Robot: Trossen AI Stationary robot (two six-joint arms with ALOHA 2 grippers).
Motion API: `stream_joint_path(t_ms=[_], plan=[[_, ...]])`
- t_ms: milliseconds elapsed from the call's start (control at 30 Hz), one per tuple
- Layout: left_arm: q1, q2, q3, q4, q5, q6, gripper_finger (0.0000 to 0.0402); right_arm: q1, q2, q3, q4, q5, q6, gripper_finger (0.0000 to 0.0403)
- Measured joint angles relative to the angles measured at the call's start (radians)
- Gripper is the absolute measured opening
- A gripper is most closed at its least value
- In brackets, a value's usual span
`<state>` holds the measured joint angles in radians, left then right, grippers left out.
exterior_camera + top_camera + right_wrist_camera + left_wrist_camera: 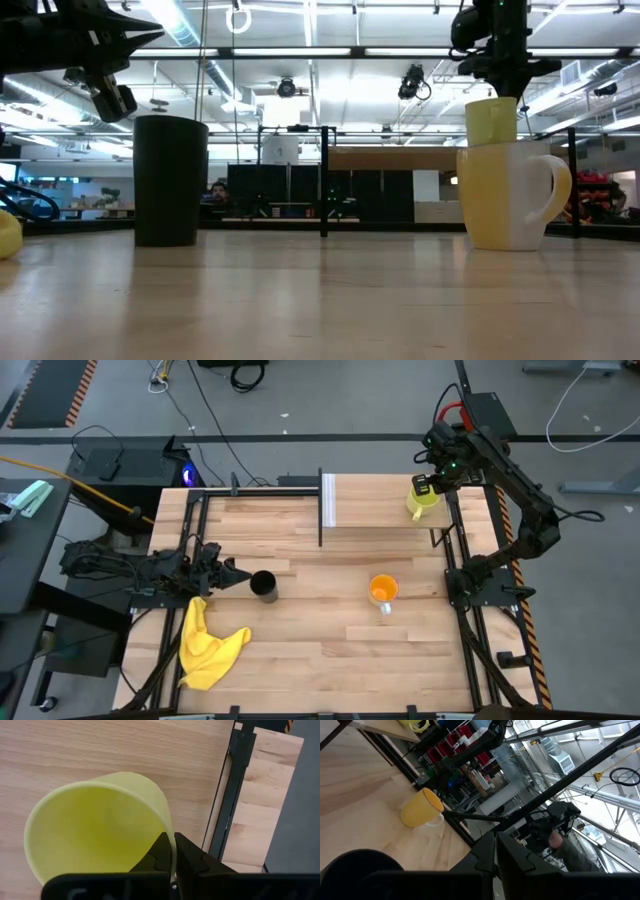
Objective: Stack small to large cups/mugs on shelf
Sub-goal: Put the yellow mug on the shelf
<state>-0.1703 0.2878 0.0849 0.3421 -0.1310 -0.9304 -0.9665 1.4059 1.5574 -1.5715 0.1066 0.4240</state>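
My right gripper (428,485) is shut on the yellow-green mug (423,500) above the right end of the shelf's pale board (375,500), beside a dark post (227,800). The white end panel (328,500) stands at the board's left end. The orange mug (382,589) stands upright on the tabletop with its pale handle toward the near edge. The black tumbler (263,585) also stands upright on the table. My left gripper (238,574) is shut and hovers just left of the tumbler (170,180), above rim height (112,98). My right gripper pinches the yellow-green mug's wall at the rim (169,837), one finger (159,852) inside the mug and one finger (190,855) outside. The fingers come from above, pointing down. The mug (492,121) hangs below them; the orange mug (510,195) hides its base.
A crumpled yellow cloth (205,645) lies near the table's left near corner. Dark metal frame rails (470,600) run along both table sides. Open tabletop lies between the tumbler and the orange mug and toward the near edge. A person (565,845) shows beyond the table.
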Motion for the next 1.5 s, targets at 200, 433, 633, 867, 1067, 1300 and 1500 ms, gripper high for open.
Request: stream_joint_path(t_ms=[200,433,633,867,1067,1300,1500], plan=[[0.0,0.0,0.0,-0.006,0.0,0.002,0.0029,0.0,0.0,0.0,0.0,0.0,0.019,0.0012],[0.0,0.0,0.0,-0.025,0.0,0.002,0.0036,0.0,0.0,0.0,0.0,0.0,0.032,0.0014],[0.0,0.0,0.0,-0.028,0.0,0.002,0.0032,0.0,0.0,0.0,0.001,0.001,0.048,0.0039],[0.0,0.0,0.0,-0.027,0.0,0.002,0.0029,0.0,0.0,0.0,0.001,0.001,0.056,0.0077],[0.0,0.0,0.0,-0.027,0.0,0.002,0.0037,0.001,0.0,0.0,0.0,0.005,0.056,0.0084],[0.0,0.0,0.0,-0.027,0.0,0.002,0.0035,0.001,-0.023,0.066,0.0,0.012,0.071,0.008],[0.0,0.0,0.0,0.029,-0.05,0.002,0.003,0.038,-0.089,0.134,0.001,0.013,0.112,0.008]])
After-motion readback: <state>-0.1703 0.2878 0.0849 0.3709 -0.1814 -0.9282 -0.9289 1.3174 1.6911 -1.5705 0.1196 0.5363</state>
